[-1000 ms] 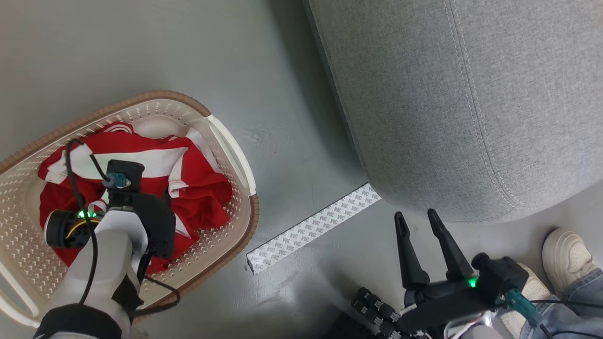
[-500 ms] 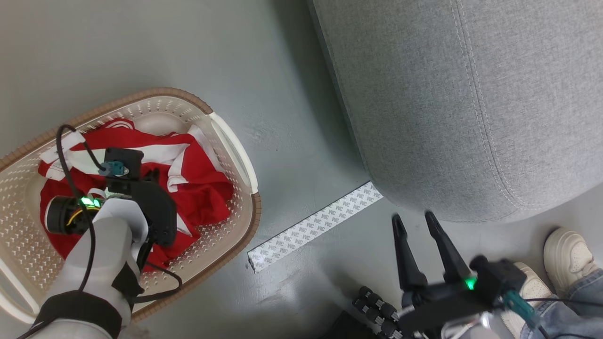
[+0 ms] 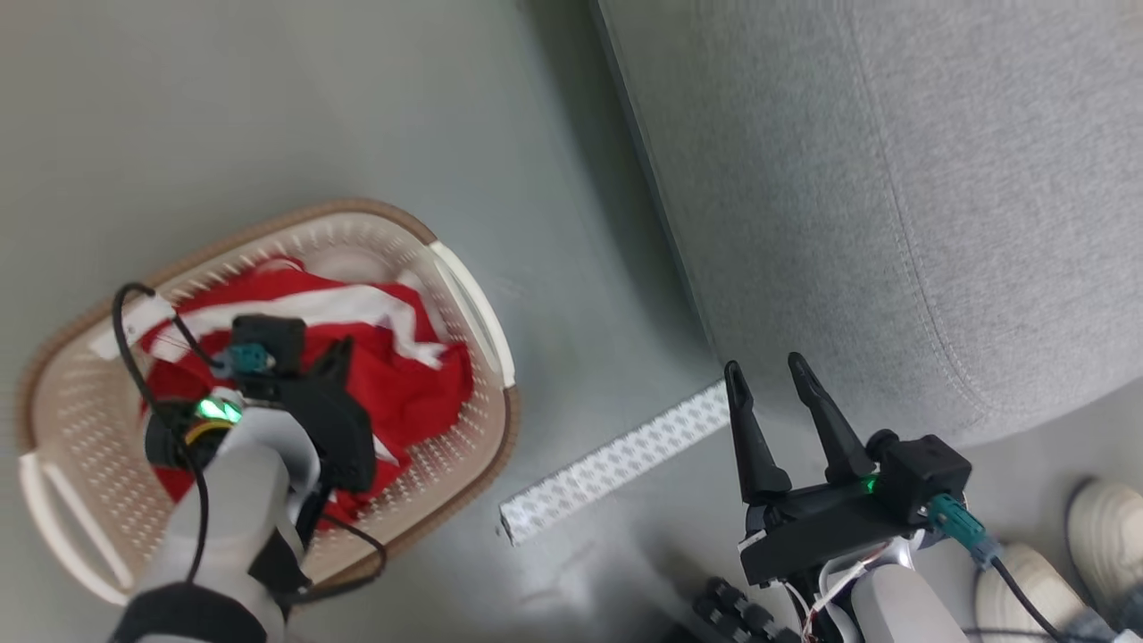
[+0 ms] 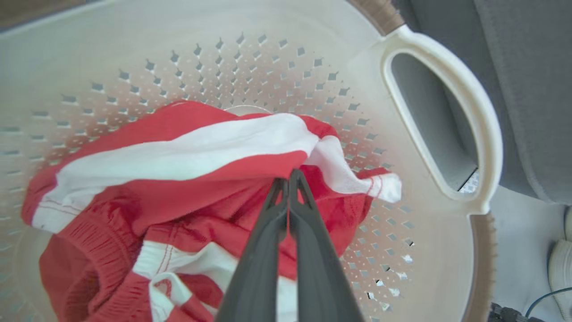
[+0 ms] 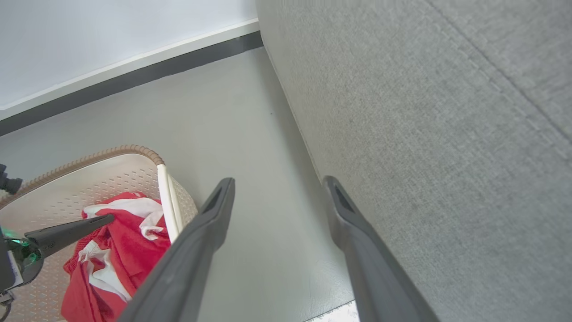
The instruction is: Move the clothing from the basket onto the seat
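Nearby, tape strip point(image 3: 616, 464) between basket point(image 3: 475, 299), seat point(image 3: 893, 179)

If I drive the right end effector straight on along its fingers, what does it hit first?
Probably the floor between the basket and the seat: the open right end effector points down at that strip. The seat's side runs close beside one finger and might be brushed first; depth is unclear.

Quick headcount for you: one basket point(image 3: 295, 214) with two handles point(image 3: 473, 308), one seat point(image 3: 893, 179), one strip of tape point(image 3: 616, 464), two pale shoes point(image 3: 1103, 536). Two grippers: left gripper point(image 4: 288, 179), right gripper point(image 3: 763, 364). The clothing point(image 3: 411, 393) is one red-and-white heap, and you can't tell how many pieces.
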Motion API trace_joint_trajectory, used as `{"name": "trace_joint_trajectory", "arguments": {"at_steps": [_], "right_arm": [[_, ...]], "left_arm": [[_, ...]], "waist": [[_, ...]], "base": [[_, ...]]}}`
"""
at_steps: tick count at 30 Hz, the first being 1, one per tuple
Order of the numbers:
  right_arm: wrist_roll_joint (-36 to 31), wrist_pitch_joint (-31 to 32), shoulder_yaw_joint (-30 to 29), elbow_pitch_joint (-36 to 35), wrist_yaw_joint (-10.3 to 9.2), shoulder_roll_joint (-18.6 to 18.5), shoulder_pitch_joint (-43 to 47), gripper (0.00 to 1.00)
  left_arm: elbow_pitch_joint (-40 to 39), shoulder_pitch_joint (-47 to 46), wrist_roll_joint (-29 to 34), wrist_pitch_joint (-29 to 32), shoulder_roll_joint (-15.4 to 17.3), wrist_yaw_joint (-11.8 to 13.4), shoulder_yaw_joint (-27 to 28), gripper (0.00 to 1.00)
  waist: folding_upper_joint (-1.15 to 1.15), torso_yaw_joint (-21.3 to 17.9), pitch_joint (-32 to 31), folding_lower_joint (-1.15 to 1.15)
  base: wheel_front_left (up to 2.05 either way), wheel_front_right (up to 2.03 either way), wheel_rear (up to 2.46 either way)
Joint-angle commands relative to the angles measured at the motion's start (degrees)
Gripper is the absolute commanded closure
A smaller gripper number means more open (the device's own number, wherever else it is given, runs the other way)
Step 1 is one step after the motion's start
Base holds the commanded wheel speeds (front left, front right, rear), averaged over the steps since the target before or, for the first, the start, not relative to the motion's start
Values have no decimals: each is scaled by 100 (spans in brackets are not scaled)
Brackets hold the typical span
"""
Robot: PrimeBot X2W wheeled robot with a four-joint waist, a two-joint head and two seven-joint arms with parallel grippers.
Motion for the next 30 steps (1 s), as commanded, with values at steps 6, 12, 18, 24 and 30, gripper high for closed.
{"name": "trace_joint_trajectory", "arguments": {"at_steps": [6, 12, 18, 24, 30], "right_arm": [[-215, 112, -50, 391, 1, -6, 104, 0], [-376, 299, -146, 654, 1, -10, 483, 0], [-499, 572, -469, 629, 1, -14, 1059, 0], [-595, 898, -726, 296, 2, -9, 1568, 0], [-596, 1110, -714, 39, 2, -6, 1692, 0]], "left_arm": [[-296, 686, -354, -250, -117, -140, -87, 100], [-1077, 1433, -1030, -143, -123, -205, -620, 100], [-1945, 2049, -1671, 79, -121, 54, -1097, 100], [-2897, 2276, -2056, 341, -118, 466, -1457, 100], [-3511, 1963, -2071, 543, -113, 653, -1533, 100]], "waist": [[0, 811, -1637, 0], [0, 1155, -2794, 0], [0, 1537, -3879, 0], [0, 1872, -4706, 0], [0, 2060, -4973, 0]], "base": [[0, 0, 0], [0, 0, 0], [0, 0, 0], [0, 0, 0], [0, 0, 0]]}}
